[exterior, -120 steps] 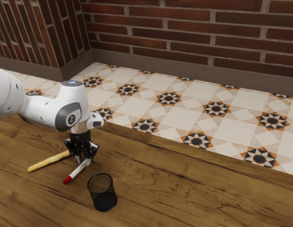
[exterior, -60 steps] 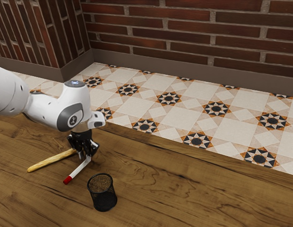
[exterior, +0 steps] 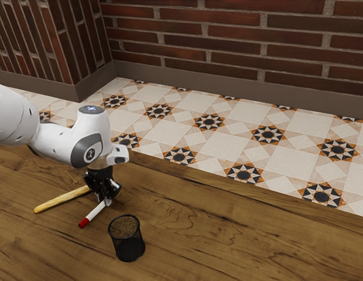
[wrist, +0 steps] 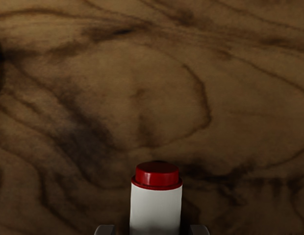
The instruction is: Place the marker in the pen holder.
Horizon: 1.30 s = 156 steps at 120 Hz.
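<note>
Gripper [exterior: 107, 202] has been lowered further around marker [exterior: 95, 214]; jaws are spread, with gaps seen at both its sides. Marker is left lying on table [exterior: 228, 234] near pen holder [exterior: 127, 241]. Grasp can probably be closed next.

I'm standing in an indoor room here, homelike by its finishes, though it could pass for a café; I can't tell which! Look at that brick wall [exterior: 228, 26], rough red-brown courses with pale mortar, and here on the exterior view's left a wall section [exterior: 29, 41] with its bricks on end! A plain grey-brown skirting [exterior: 228, 86] runs along the foot, and then, oh, the tiled floor [exterior: 234, 123], cream with dark stars edged in orange! Up front, a wooden desk [exterior: 228, 234], its grain swirling dark in the wrist view too!
</note>
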### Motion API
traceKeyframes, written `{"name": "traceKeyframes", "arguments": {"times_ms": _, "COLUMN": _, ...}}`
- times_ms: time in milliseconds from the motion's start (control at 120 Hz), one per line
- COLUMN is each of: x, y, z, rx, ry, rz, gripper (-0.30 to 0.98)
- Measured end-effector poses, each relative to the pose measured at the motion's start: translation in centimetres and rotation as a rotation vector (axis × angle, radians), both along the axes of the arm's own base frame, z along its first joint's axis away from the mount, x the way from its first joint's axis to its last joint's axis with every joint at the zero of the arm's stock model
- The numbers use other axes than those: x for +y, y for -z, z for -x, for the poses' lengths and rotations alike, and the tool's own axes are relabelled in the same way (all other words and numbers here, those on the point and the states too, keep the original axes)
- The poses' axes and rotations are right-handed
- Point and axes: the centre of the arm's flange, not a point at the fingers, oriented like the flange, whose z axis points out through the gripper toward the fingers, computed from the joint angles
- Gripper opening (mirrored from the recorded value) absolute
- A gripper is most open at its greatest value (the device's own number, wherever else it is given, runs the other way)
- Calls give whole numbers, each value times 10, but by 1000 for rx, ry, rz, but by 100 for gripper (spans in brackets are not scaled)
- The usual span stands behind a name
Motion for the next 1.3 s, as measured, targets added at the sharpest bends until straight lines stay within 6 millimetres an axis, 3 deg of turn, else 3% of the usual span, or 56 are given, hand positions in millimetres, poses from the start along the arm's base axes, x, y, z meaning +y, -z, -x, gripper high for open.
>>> {"name": "traceKeyframes", "arguments": {"times_ms": 217, "x": 3, "y": -1, "z": 0, "rx": -1, "ry": 14, "rz": -3, "gripper": -4}}
{"name": "traceKeyframes", "arguments": {"times_ms": 350, "x": 2, "y": -21, "z": -5, "rx": -39, "ry": 26, "rz": -12, "gripper": -10}}
{"name": "traceKeyframes", "arguments": {"times_ms": 508, "x": -33, "y": -64, "z": -12, "rx": -113, "ry": 94, "rz": -11, "gripper": -10}}
{"name": "traceKeyframes", "arguments": {"times_ms": 683, "x": -87, "y": -160, "z": 1, "rx": -256, "ry": 188, "rz": -7, "gripper": -10}}
{"name": "traceKeyframes", "arguments": {"times_ms": 733, "x": -104, "y": -176, "z": 8, "rx": -282, "ry": 217, "rz": -7, "gripper": -10}}
{"name": "traceKeyframes", "arguments": {"times_ms": 850, "x": -133, "y": -172, "z": 22, "rx": -288, "ry": 265, "rz": 2, "gripper": -10}}
{"name": "traceKeyframes", "arguments": {"times_ms": 950, "x": -134, "y": -161, "z": 28, "rx": -292, "ry": 260, "rz": 8, "gripper": -10}}
{"name": "traceKeyframes", "arguments": {"times_ms": 1300, "x": -154, "y": -159, "z": 36, "rx": -332, "ry": 251, "rz": 37, "gripper": -8}}
